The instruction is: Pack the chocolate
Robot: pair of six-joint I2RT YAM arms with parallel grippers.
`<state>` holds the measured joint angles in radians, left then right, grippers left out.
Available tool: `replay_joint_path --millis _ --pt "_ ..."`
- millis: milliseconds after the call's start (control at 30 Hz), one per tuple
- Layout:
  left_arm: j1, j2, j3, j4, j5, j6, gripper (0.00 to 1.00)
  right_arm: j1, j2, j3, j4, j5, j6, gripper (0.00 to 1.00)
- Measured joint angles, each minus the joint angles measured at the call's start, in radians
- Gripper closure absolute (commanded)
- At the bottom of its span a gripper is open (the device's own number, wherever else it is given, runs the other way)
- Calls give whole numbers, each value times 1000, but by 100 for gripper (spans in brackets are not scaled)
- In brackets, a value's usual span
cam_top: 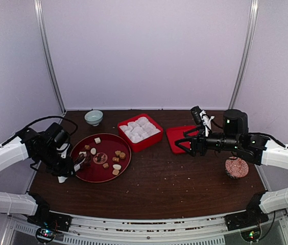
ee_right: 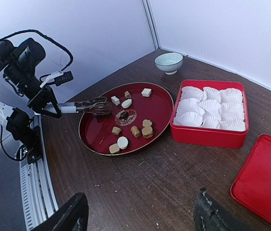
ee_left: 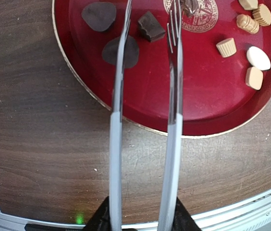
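Observation:
The chocolate is small pieces on a round red plate (cam_top: 105, 172): tan and cream ones (cam_top: 117, 154), and dark ones in the left wrist view. My left gripper (cam_top: 67, 164) (ee_left: 142, 217) is shut on metal tongs (ee_left: 174, 120), whose arms stand spread over the plate (ee_left: 207, 110). A dark cube-like piece (ee_left: 150, 26) lies between the tong arms, with two flat dark pieces (ee_left: 121, 50) beside it. Tan pieces (ee_left: 227, 46) and a cream-white one (ee_left: 258, 57) lie to the right. My right gripper (cam_top: 182, 143) (ee_right: 140, 219) is open and empty above the table.
A red box (cam_top: 140, 145) (ee_right: 207, 136) filled with white paper cups stands behind the plate. Its red lid (cam_top: 177, 139) (ee_right: 265, 178) lies to the right under my right arm. There is a pale bowl (cam_top: 93, 117) at the back left and a round patterned object (cam_top: 236, 167) at the right.

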<state>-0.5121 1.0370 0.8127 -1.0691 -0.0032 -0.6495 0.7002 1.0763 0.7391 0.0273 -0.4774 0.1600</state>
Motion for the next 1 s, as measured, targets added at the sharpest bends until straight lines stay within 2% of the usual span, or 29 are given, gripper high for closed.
replay_joint_path --millis 233,667,1000 --pt "0 40 0 10 4 2 69 0 0 -7 0 -2 -4 24" --pt "1 39 2 21 9 8 90 0 -8 -10 -2 -2 -18 25" --pt "1 26 158 32 11 63 92 -40 -14 8 -35 -21 5 25"
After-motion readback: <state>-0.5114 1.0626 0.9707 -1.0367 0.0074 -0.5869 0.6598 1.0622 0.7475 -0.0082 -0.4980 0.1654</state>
